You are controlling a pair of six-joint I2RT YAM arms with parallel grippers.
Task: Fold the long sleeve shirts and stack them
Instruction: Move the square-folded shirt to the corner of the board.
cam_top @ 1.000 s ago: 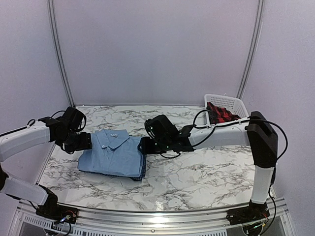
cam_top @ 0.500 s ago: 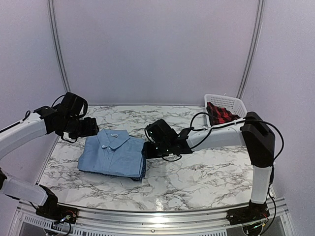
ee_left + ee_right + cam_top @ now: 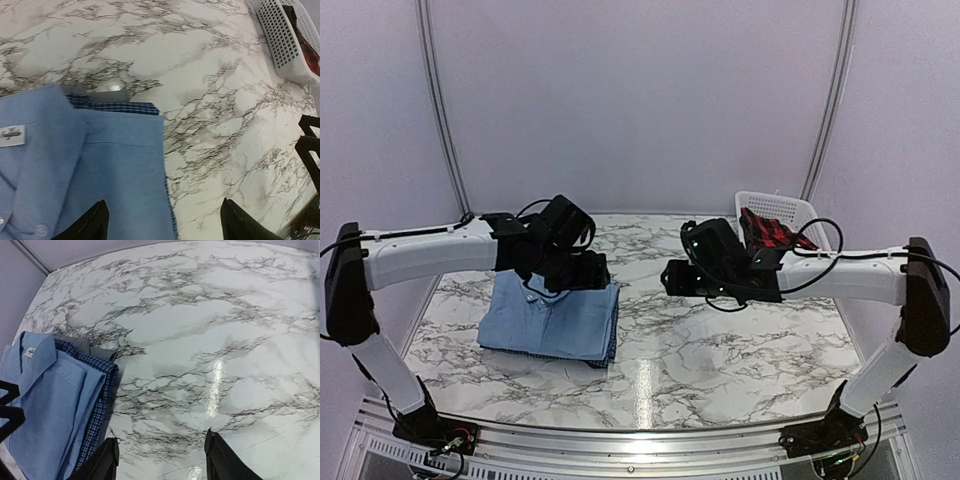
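The folded light blue shirt [image 3: 552,322] lies on top of the folded dark blue checked shirt [image 3: 611,341] at the table's left. In the left wrist view the light blue shirt [image 3: 90,165] fills the lower left and the checked shirt [image 3: 125,107] shows as a thin edge beside it. In the right wrist view the light blue shirt [image 3: 45,405] and the checked edge [image 3: 97,407] lie at the left. My left gripper [image 3: 592,270] hovers open and empty over the stack's far right corner. My right gripper [image 3: 672,277] is open and empty above bare table, right of the stack.
A white basket [image 3: 795,212] holding a red and black plaid cloth [image 3: 770,232] stands at the back right; its corner shows in the left wrist view [image 3: 282,40]. The marble table [image 3: 720,350] stretches right of the stack.
My left gripper has swung from the stack's left side to above its far right corner. My right gripper has drawn back to the right, away from the stack's right edge.
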